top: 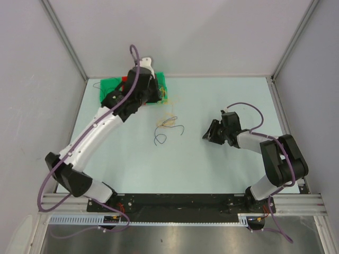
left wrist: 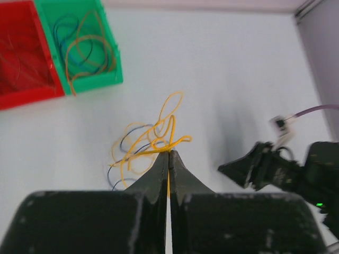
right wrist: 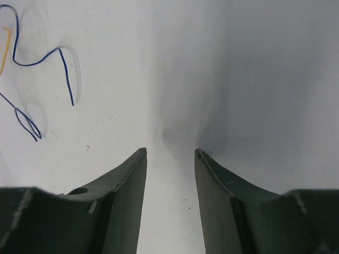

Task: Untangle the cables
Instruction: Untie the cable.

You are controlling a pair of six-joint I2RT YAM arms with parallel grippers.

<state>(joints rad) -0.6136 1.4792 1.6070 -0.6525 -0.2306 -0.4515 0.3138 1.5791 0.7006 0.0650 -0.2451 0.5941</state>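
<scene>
Yellow cable (left wrist: 180,141) pinched at left pincer (left wrist: 169,152) tips; right pincer (right wrist: 170,152) spread, blue cable (right wrist: 32,64) well apart.

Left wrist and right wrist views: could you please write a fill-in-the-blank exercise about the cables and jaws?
On the left gripper, the jaws pinch a cable coloured ____.
On the right gripper, the jaws stand ____.
Orange loops lie in the ____ bin.
Missing words: yellow; open; green.

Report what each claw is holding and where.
Left claw pinches a yellow cable by one strand at its tips; right claw is open, holding nothing.
</scene>
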